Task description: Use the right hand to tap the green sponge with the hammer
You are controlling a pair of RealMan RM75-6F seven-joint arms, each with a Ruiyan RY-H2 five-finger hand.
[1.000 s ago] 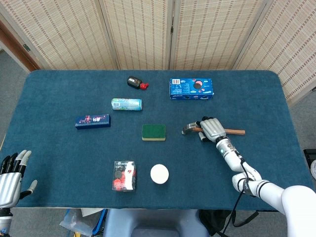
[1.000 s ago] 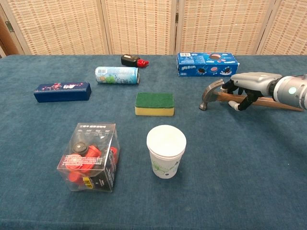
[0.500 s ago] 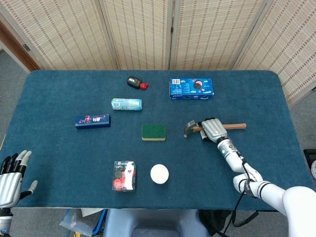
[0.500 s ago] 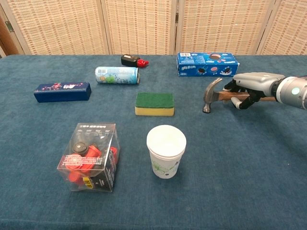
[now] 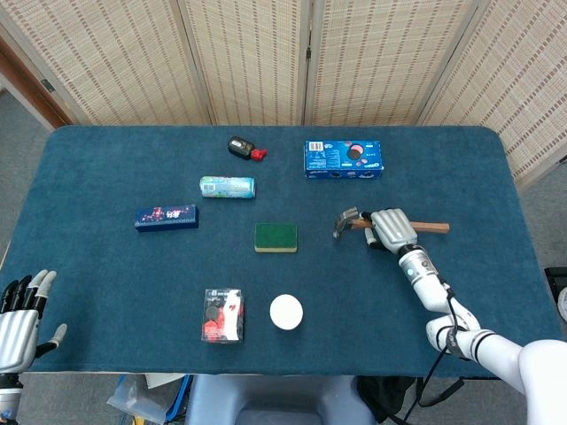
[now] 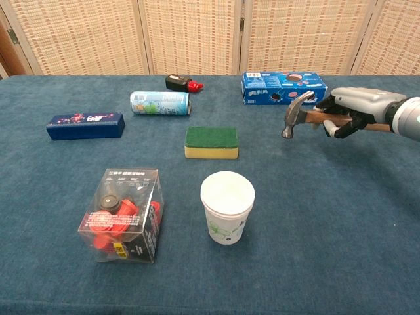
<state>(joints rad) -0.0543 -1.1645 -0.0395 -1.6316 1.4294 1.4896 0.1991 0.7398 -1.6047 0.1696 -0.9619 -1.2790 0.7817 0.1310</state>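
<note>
The green sponge (image 5: 275, 236) (image 6: 211, 142), yellow underneath, lies flat in the middle of the blue table. To its right, my right hand (image 5: 391, 229) (image 6: 354, 109) grips the wooden handle of the hammer (image 5: 347, 221) (image 6: 296, 115), lifted off the cloth. The metal head points toward the sponge and stays a hand's width away from it. My left hand (image 5: 19, 320) hangs at the table's near left corner, fingers spread, holding nothing.
A white paper cup (image 6: 227, 206) stands in front of the sponge. A clear box of red parts (image 6: 124, 214) sits front left. A blue cookie box (image 5: 344, 159), a green can (image 5: 228, 187), a dark blue box (image 5: 166, 217) and a small black-red object (image 5: 244, 148) lie further back.
My right hand has raised the hammer off the table. The left hand has not moved.
</note>
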